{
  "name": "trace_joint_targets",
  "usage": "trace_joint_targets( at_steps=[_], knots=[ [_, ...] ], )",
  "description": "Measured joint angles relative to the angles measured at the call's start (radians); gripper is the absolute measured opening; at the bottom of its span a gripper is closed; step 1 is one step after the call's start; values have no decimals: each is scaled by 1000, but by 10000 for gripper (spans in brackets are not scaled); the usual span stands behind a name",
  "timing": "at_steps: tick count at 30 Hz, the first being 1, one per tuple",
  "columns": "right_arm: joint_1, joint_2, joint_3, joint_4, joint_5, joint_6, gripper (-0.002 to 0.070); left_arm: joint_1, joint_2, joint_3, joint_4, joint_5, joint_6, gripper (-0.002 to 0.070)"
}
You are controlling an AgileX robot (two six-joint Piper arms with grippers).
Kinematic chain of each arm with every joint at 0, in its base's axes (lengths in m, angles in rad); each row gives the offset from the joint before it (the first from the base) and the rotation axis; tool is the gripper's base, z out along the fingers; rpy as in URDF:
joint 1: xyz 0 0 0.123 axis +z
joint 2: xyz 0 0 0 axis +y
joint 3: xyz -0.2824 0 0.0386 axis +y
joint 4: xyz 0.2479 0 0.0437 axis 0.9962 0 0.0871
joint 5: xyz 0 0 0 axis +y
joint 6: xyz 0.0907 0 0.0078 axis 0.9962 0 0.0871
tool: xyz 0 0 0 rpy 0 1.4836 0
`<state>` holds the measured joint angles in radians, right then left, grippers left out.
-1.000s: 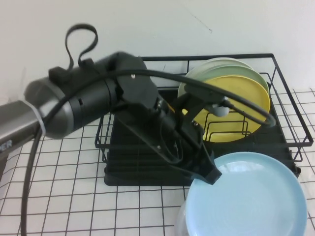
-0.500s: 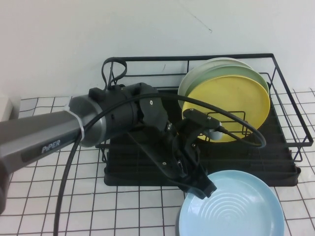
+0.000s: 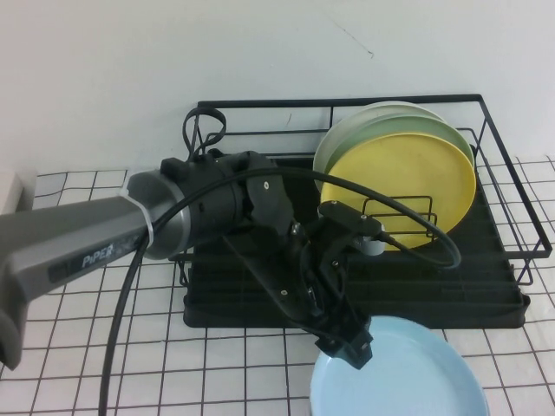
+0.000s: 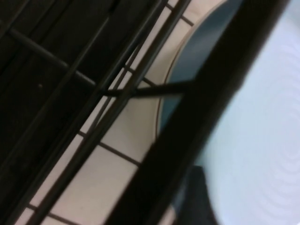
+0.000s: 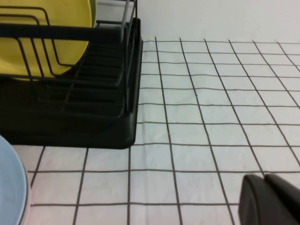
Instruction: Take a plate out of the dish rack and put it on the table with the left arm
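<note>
The light blue plate (image 3: pixel 408 377) lies flat on the table (image 3: pixel 217 373), in front of the dish rack (image 3: pixel 364 286), just off the rack's front edge toward its right half. Part of the plate runs out of the high view at the bottom.

The left gripper (image 3: pixel 347 347) sits at the plate's rim on the side nearest the rack, with the tips right over the plate's edge. In the high view I can't tell if the jaws are apart or whether they grip the rim. The left wrist view shows the rack's thick dark rail (image 4: pixel 206 117) crossing the frame with the plate (image 4: pixel 262 140) beyond it and rack wires (image 4: pixel 93 93) on the other side. No clear clamp is visible there, so I can't tell the left gripper's state.

The left arm (image 3: pixel 173 217) reaches in from the left, across the front of the rack and down to the plate. Its black cable (image 3: pixel 408 221) loops above the gripper, in front of the stacked plates.

Behind and above the gripper, a yellow plate (image 3: pixel 408 186) stands on edge in the rack's right half. A pale green plate (image 3: pixel 347 139) stands behind it.

The right gripper (image 5: pixel 272 199) shows only as a dark corner in its own wrist view, over bare table, well apart from the rack's corner and beyond the plate's edge (image 5: pixel 11 187). It is shut on nothing.
</note>
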<state>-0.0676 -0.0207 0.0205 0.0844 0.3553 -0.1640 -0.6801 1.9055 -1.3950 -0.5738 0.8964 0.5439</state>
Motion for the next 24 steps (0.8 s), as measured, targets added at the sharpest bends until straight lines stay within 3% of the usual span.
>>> trace_joint_targets(
  at_steps=[3, 6, 8, 9, 13, 15, 18, 24],
  knots=[
    [0, 0, 0, 0, 0, 0, -1, 2, -5, 2, 28, 7, 0, 547],
    [0, 0, 0, 0, 0, 0, -1, 4, -95, 2, 113, -11, -20, 599],
    [0, 0, 0, 0, 0, 0, -1, 9, -140, 2, 125, -28, -21, 551],
    [0, 0, 0, 0, 0, 0, -1, 9, -167, 2, 132, -30, -24, 493],
    [0, 0, 0, 0, 0, 0, -1, 9, -291, 7, 129, -30, -32, 143],
    [0, 0, 0, 0, 0, 0, -1, 9, -346, 22, 102, -30, -21, 67],
    [0, 0, 0, 0, 0, 0, -1, 9, -424, 64, 42, -30, 23, 20],
    [0, 0, 0, 0, 0, 0, -1, 9, -625, 227, -45, -165, 110, 3]
  ],
)
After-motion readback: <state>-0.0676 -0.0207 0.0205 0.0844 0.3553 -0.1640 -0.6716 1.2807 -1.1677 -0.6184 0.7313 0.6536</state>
